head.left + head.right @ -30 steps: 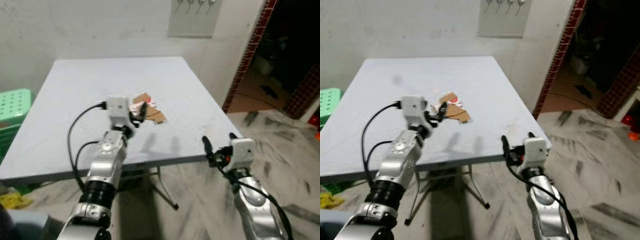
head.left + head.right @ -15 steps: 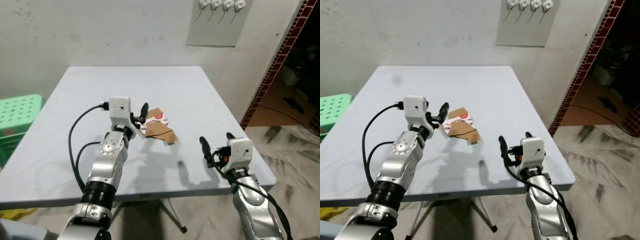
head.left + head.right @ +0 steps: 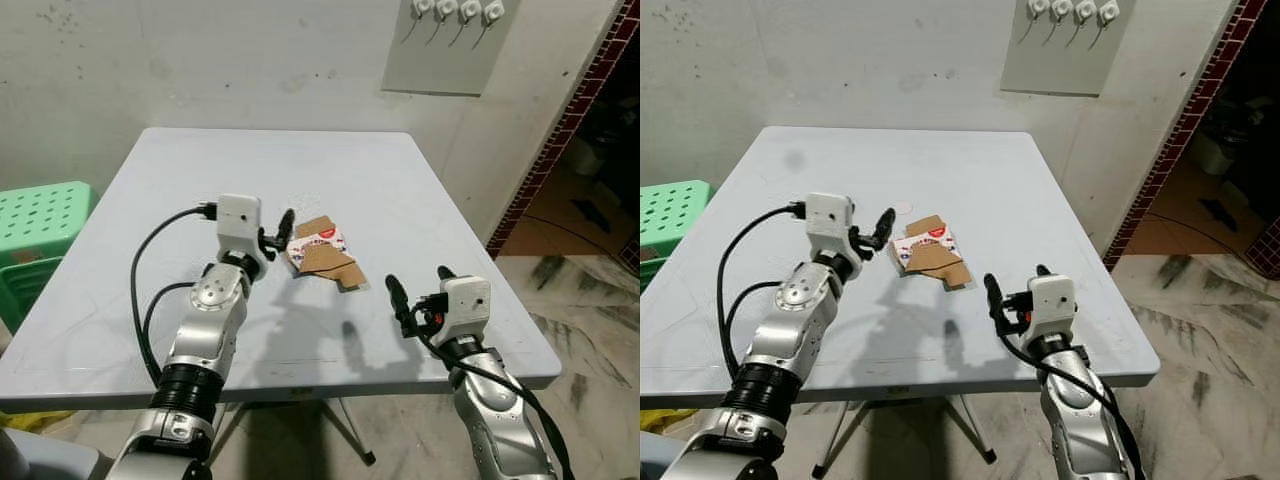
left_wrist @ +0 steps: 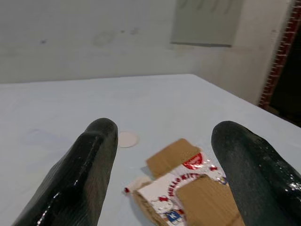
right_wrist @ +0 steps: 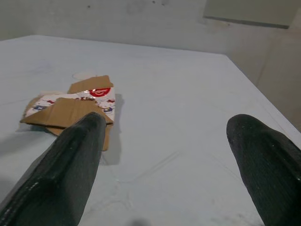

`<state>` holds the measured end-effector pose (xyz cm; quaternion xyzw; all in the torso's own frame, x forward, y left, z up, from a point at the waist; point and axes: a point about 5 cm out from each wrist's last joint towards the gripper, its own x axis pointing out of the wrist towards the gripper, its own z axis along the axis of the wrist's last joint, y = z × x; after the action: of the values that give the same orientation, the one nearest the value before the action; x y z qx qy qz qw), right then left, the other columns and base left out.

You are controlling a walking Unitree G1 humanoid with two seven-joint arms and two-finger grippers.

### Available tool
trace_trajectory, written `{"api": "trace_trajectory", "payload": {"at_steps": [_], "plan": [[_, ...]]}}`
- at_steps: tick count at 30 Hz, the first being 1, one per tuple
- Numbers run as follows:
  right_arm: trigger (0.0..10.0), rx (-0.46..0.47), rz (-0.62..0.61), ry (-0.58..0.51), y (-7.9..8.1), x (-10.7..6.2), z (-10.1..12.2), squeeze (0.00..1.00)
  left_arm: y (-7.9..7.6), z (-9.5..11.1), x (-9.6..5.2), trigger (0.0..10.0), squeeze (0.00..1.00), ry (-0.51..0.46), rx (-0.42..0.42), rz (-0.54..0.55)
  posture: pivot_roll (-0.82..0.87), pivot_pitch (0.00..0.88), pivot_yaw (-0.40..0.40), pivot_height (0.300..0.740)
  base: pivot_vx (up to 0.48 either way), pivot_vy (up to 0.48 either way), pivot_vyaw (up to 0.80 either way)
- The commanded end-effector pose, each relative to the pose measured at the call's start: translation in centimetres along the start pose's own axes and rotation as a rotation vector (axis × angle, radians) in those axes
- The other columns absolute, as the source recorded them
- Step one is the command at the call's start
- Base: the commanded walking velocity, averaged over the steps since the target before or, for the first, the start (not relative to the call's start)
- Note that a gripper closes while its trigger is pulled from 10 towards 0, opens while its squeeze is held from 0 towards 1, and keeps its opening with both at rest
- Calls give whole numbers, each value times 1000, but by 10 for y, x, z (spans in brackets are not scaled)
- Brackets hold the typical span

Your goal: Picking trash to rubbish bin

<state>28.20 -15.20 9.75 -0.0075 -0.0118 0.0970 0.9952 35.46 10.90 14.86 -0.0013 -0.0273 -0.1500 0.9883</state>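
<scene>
A flattened cardboard carton, printed in white and red on its upper face with brown flaps splayed to the near right, lay flat on the pale grey tabletop at about its middle, the 1 piece of trash visible there. The left tool hung low over the tabletop just left of the carton, its 2 black fingers spread apart and holding nothing; in the left wrist view the carton sat just beyond and between them, so the arm seemed lined up to slide forward and pinch the carton's near-left edge. The right tool was raised over the near right part of the tabletop, also spread wide and empty, with the carton ahead of it and off to its left, near but not touching; it looked placed as a second approach or support rather than the main grasp. A small pale disc lay on the tabletop just beyond the carton. A green perforated stool stood at the far left of the tabletop.
</scene>
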Motion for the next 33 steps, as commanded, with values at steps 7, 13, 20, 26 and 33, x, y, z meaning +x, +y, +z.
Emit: {"api": "trace_trajectory", "payload": {"at_steps": [7,13,20,26,33], "plan": [[10000,-10,-17,-11,-6,2,6,0,2,1,-3,10000,0,-3,31,-22,-98,0,-52,740,0,0,0],[10000,-22,0,-17,-5,2,6,0,-1,5,-4,10000,0,-29,29,-55,-98,0,-54,740,0,0,0],[10000,-31,20,-27,-2,1,8,0,-3,6,-3,10000,0,-27,-15,-68,-104,0,-55,740,0,-388,0],[10000,-29,20,-28,-3,0,8,0,-4,6,-2,10000,0,-23,-28,-67,-110,0,-54,740,0,-480,0],[10000,-44,21,-27,-4,-1,8,0,-1,3,2,10000,0,3,-72,9,-114,0,-54,740,0,-274,0]]}}
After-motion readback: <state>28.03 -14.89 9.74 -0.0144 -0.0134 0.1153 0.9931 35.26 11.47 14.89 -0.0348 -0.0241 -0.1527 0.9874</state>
